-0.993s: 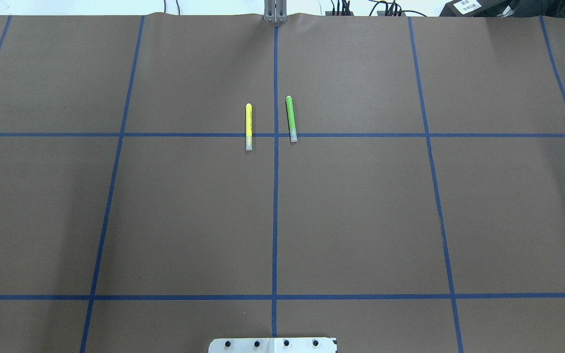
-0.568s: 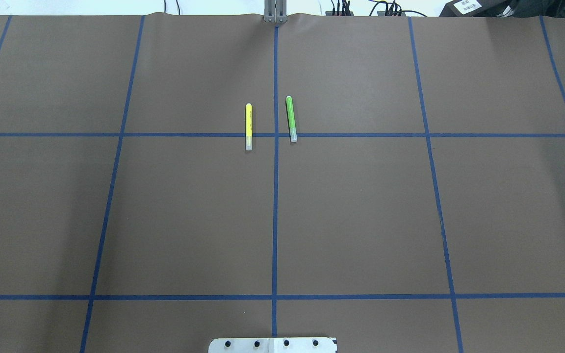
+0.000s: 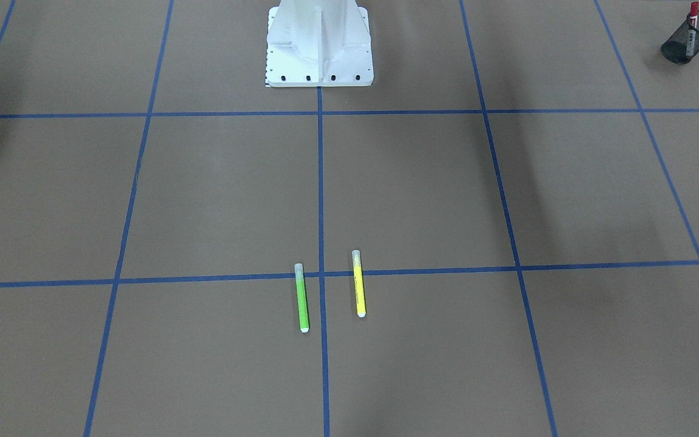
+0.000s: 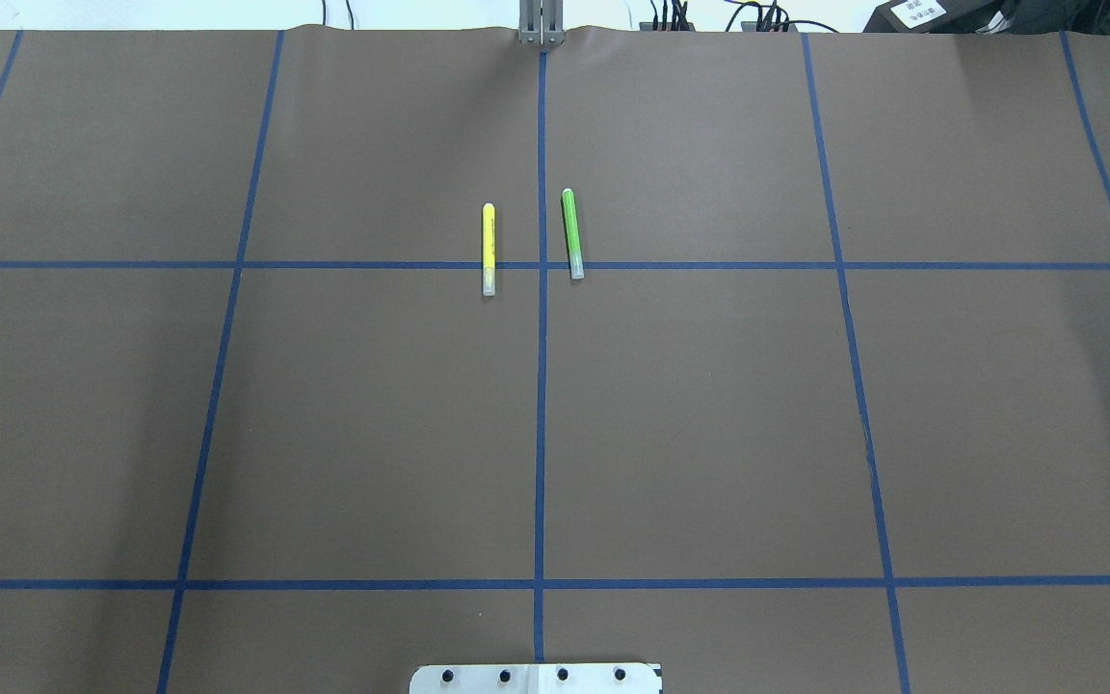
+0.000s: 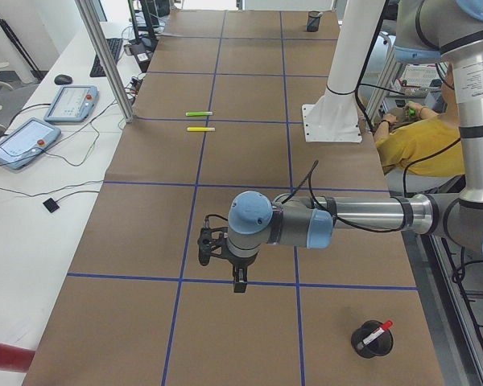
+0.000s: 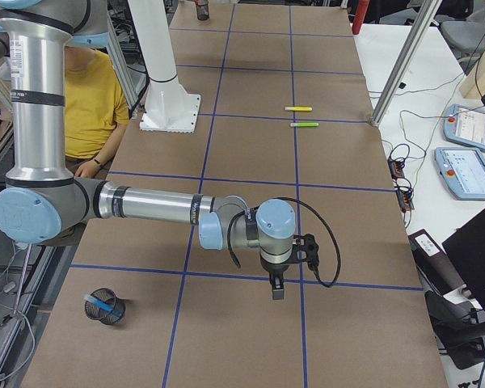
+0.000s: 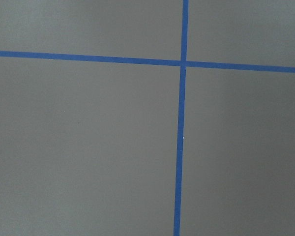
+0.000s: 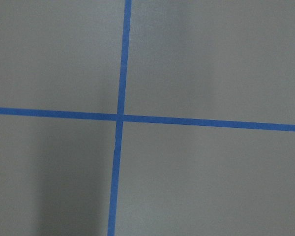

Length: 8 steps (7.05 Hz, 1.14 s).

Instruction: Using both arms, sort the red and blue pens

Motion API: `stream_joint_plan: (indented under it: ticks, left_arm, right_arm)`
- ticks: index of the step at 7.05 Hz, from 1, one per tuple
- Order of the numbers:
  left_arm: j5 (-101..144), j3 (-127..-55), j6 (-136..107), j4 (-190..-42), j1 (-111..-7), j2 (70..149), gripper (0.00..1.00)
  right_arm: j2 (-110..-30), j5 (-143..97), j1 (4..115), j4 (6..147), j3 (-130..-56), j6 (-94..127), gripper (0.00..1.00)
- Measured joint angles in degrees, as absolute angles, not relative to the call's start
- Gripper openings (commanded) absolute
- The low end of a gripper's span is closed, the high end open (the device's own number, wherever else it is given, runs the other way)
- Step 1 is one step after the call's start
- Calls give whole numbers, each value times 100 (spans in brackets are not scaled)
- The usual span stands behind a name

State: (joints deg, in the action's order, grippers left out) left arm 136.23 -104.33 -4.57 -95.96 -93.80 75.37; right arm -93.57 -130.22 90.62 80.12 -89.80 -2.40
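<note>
The red pen [image 3: 693,21] stands in a black mesh cup [image 3: 688,44] at the table's end on my left; the exterior left view shows the same red pen [image 5: 377,331] in its cup [image 5: 371,341]. The blue pen [image 6: 100,303] lies in another mesh cup [image 6: 107,308] at the end on my right. My left gripper [image 5: 238,283] hangs over bare paper near a tape line, pointing down. Likewise my right gripper [image 6: 276,289] hangs above a tape line. Both show only in the side views, so I cannot tell whether they are open or shut. Both wrist views hold only brown paper and blue tape.
A yellow marker [image 4: 488,249] and a green marker [image 4: 571,234] lie side by side across the middle tape line. The white robot pedestal [image 3: 319,48] stands at the table's robot side. A person in a yellow shirt [image 5: 419,137] sits behind the robot. Tablets [image 6: 467,162] lie past the far edge.
</note>
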Motion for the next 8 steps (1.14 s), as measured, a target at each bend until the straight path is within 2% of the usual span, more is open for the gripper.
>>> stream_joint_plan:
  ticks: [5, 8]
  left_arm:
    - [13640, -10387, -457, -9644, -9378, 7498, 99]
    - [13654, -10349, -455, -9661, -9378, 7497, 99]
  right_arm:
    - [-9826, -13089, 9066, 6910, -8813, -390, 99]
    - [-9826, -12763, 9047, 7159, -8832, -364, 99]
